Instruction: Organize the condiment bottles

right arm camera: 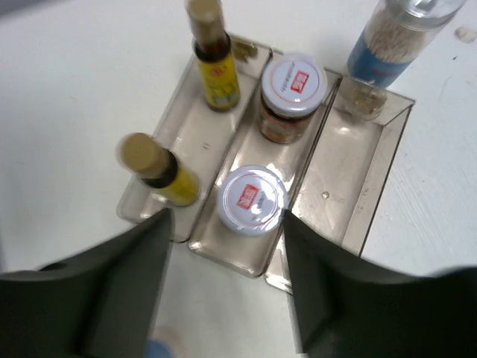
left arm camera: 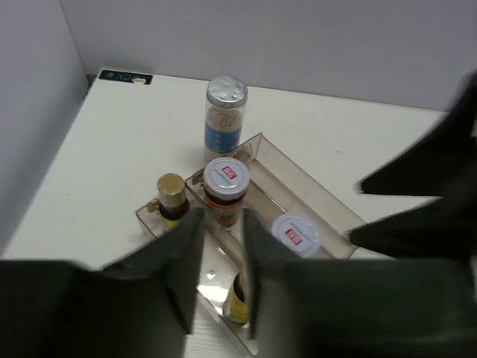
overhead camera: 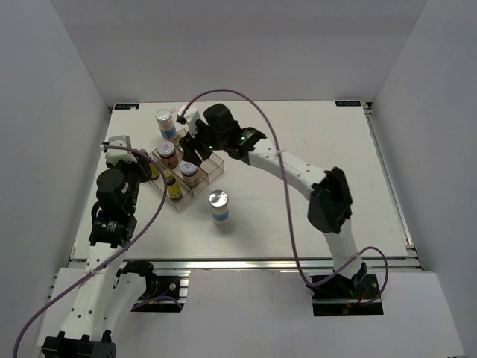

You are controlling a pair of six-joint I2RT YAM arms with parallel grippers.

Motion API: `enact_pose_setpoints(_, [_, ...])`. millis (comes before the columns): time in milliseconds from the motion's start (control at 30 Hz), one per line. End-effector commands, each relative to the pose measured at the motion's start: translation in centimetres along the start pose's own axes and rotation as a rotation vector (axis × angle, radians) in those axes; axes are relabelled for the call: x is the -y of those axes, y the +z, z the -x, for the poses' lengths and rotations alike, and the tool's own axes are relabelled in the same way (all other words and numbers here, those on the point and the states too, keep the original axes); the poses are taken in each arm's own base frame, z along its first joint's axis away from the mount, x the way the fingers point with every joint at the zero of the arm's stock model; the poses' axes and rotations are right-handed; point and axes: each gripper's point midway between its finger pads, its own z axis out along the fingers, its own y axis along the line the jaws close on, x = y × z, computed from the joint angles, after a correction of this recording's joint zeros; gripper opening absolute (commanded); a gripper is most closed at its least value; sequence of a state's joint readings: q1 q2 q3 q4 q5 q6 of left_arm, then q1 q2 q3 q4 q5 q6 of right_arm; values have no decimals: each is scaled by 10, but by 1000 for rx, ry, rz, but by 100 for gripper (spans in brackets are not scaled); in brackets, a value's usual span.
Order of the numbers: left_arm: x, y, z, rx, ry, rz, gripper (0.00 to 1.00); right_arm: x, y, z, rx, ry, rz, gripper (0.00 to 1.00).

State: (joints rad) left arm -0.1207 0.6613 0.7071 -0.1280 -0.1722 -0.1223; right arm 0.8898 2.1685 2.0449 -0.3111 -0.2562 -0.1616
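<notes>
Clear plastic tray [overhead camera: 214, 165], divided into three lanes, is lying slantwise on the left half of a white table [overhead camera: 320, 142], seen from above. The far brownish jar [overhead camera: 168, 153] and the near brownish jar [overhead camera: 188, 172], both pale-lidded, are standing in the middle lane. The far yellow bottle [right arm camera: 218, 78] and the near yellow bottle [overhead camera: 174, 188] are standing in the lane at the tray's 8 o'clock side (the near one is looking blurred and tilted in the right wrist view). The third lane is holding nothing. One silver-lidded jar [overhead camera: 164, 122] is standing on the table just beyond the tray's end, at 11 o'clock. The lone silver-lidded jar [overhead camera: 219, 205] is standing apart from the tray at 5 o'clock. The right gripper [right arm camera: 225, 224] is hovering above the near brownish jar with its fingers spread wide and gripping nothing. The left gripper [left arm camera: 222, 231] is hanging at the tray's left side, its fingers parted by a narrow gap and clasping nothing.
</notes>
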Motion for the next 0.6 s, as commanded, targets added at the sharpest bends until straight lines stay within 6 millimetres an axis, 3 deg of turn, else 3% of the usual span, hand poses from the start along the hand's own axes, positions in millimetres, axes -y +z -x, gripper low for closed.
enact_pose_setpoints(0, [6, 6, -6, -14, -15, -24, 29, -3, -95, 89, 212, -28, -51, 60])
enact_pose_setpoints(33, [6, 9, -9, -30, -18, -23, 20, -5, -101, 72, 186, -6, -43, 52])
enact_pose_setpoints(67, [9, 12, -8, -37, -26, -28, 14, -8, -110, 68, 188, 6, -19, 44])
enact_pose_setpoints(100, [12, 16, -8, -52, -36, -37, 10, -6, -141, 77, 228, 19, -30, 26])
enact_pose_setpoints(133, [14, 26, -19, -99, -34, -39, 9, -8, -152, 72, 228, 26, -21, 18])
enact_pose_setpoints(167, [20, 31, -11, -105, -44, -58, 9, -13, -154, 46, 183, 50, 9, 12])
enact_pose_setpoints(200, [22, 36, -11, -123, -54, -62, 9, -13, -178, 49, 206, 46, 4, 6])
enact_pose_setpoints(233, [24, 49, -25, -179, -53, -56, 15, -17, -189, 41, 203, 42, 31, 6])
enact_pose_setpoints(267, [25, 55, -29, -212, -55, -51, 20, -33, -190, 12, 167, 59, 136, 7])
enact_pose_setpoints(300, [29, 63, -17, -202, -60, -57, 26, -30, -212, 11, 198, 39, 138, 25])
enact_pose_setpoints(333, [31, 71, -18, -219, -55, -63, 32, -35, -220, 2, 204, 39, 168, 39])
enact_pose_setpoints(367, [34, 85, -33, -273, -46, -65, 52, -43, -227, -7, 207, 37, 220, 53])
enact_pose_setpoints(400, [38, 94, -20, -256, -42, -78, 64, -42, -238, -24, 199, 48, 215, 68])
enact_pose_setpoints(433, [39, 103, -18, -259, -40, -71, 72, -42, -243, -31, 204, 37, 218, 73])
enact_pose_setpoints(467, [38, 116, -32, -302, -31, -55, 83, -45, -249, -38, 209, 38, 242, 76])
enact_pose_setpoints(500, [37, 125, -33, -314, -20, -47, 87, -40, -259, -48, 214, 50, 222, 79])
enact_pose_setpoints(533, [38, 137, -15, -288, -19, -36, 89, -38, -265, -52, 220, 53, 219, 80])
enact_pose_setpoints(567, [38, 143, -20, -321, -11, -28, 91, -39, -270, -53, 230, 50, 228, 80])
